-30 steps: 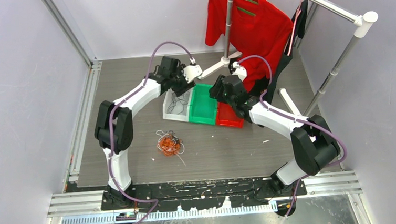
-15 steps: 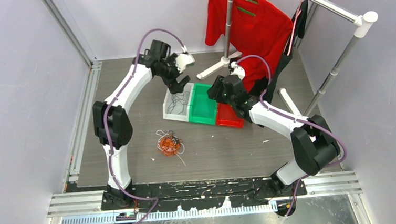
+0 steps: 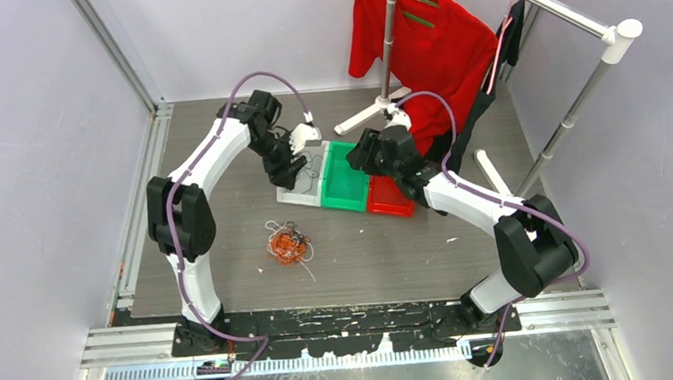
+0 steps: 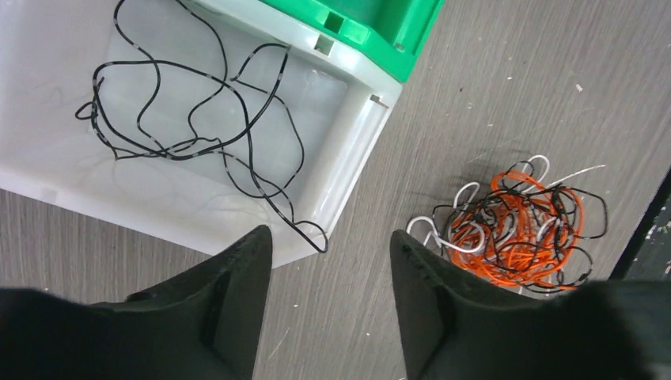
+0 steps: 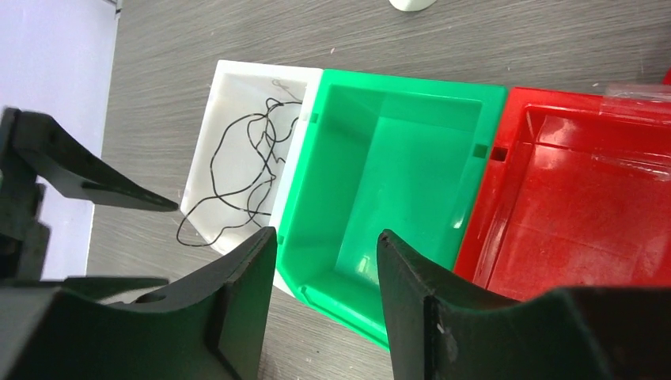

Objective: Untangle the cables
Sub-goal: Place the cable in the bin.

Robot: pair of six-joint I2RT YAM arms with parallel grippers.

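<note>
A tangled bunch of orange, black and white cables lies on the grey floor, also in the left wrist view. One black cable lies loose in the white bin, one loop hanging over its rim; it also shows in the right wrist view. My left gripper is open and empty above the white bin's left edge. My right gripper is open and empty above the green bin.
White, green and red bins stand side by side mid-table. A clothes rack stand with a red shirt is at the back right.
My left arm has swung from over the bins up and back, then down toward the white bin's left side. The black cable now lies in the white bin. The right arm barely moved.
</note>
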